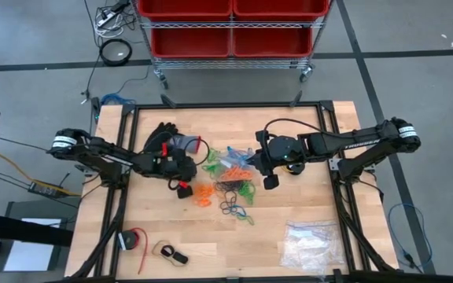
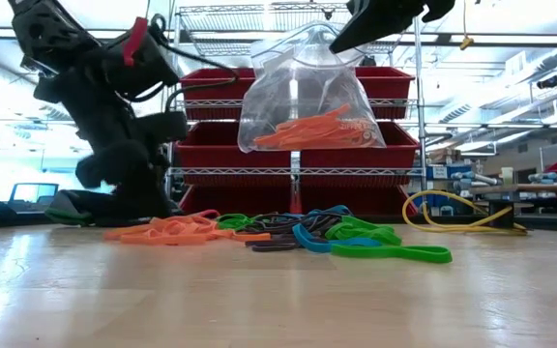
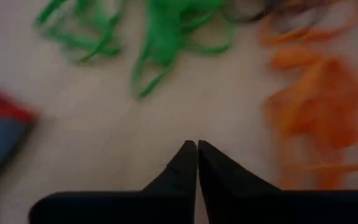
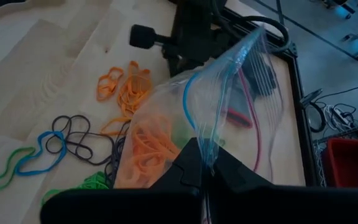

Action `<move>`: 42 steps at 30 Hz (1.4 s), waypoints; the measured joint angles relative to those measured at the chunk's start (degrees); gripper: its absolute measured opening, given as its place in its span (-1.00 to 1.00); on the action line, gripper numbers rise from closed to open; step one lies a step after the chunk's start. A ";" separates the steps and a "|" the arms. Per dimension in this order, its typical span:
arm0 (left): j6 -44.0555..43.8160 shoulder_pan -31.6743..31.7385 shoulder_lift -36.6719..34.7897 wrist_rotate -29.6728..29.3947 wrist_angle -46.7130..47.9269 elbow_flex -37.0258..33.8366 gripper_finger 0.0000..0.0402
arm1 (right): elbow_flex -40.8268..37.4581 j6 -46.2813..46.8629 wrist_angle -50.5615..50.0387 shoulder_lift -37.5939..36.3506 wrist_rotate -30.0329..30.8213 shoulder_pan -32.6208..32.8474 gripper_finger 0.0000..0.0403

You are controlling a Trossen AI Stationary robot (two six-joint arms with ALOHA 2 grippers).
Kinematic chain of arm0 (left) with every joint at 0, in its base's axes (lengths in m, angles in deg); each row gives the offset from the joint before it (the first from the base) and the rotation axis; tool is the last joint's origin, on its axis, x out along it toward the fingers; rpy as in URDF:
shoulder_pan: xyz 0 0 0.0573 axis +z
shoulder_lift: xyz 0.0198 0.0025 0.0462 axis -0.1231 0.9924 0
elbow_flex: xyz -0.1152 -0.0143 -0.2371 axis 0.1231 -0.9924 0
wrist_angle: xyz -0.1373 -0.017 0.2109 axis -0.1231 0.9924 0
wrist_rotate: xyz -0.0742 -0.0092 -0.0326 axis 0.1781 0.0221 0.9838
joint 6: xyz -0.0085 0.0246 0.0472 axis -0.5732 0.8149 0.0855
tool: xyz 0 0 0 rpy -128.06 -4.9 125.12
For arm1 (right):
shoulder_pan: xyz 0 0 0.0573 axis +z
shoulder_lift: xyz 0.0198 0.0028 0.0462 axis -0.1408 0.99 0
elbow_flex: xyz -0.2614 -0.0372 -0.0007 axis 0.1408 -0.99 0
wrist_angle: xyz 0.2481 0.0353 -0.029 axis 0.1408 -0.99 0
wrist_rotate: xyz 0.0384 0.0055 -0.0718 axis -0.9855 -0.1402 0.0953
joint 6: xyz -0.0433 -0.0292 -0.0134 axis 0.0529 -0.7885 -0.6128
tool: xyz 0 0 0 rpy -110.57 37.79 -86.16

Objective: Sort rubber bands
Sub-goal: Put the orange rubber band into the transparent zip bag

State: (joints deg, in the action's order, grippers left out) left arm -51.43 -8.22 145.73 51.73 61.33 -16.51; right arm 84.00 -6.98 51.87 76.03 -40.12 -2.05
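Jaws of the left gripper (image 3: 196, 155) are pressed tip to tip just over the bare table (image 1: 305, 149), and nothing shows between them; loose orange rubber bands (image 3: 319, 93) lie just beside the tips on one side and green ones (image 3: 166, 37) a little farther ahead. Right gripper (image 4: 204, 165) has its jaws clamped on the top edge of a clear plastic bag (image 2: 307, 97), which hangs in the air above the middle of the table with a bunch of orange bands (image 2: 303, 130) in its bottom.

Below the bag the rest of the rubber bands (image 1: 230, 185) lie in a loose heap on the table: thin flat loops, some stretched long, some curled. In the low view the orange ones (image 2: 167, 230) are gathered toward the left arm, the black ones (image 2: 274, 242) and one blue loop (image 2: 307, 240) sit in the middle, and the green ones (image 2: 390, 251) trail off to the other side. An exact count is hard with the loops tangled: roughly half a dozen orange, a few black, about two blue and several green
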 joint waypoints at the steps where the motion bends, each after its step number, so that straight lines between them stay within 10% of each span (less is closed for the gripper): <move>1: -0.66 -0.06 -0.07 0.60 -0.38 0.05 -0.82 | 0.01 0.00 -0.04 0.00 -0.01 0.00 -1.00; 16: -4.34 -0.09 -2.35 14.04 -2.52 0.05 -0.45 | 0.01 0.04 -0.37 0.00 0.01 0.02 -1.00; 42: -5.34 -0.11 5.89 8.43 -8.77 -0.15 -0.54 | 0.01 0.02 0.46 0.00 0.01 0.05 -1.00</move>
State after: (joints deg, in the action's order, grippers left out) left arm -56.76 -8.33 151.62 60.16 52.55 -16.66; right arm 84.01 -6.96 52.33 76.03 -40.11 -2.00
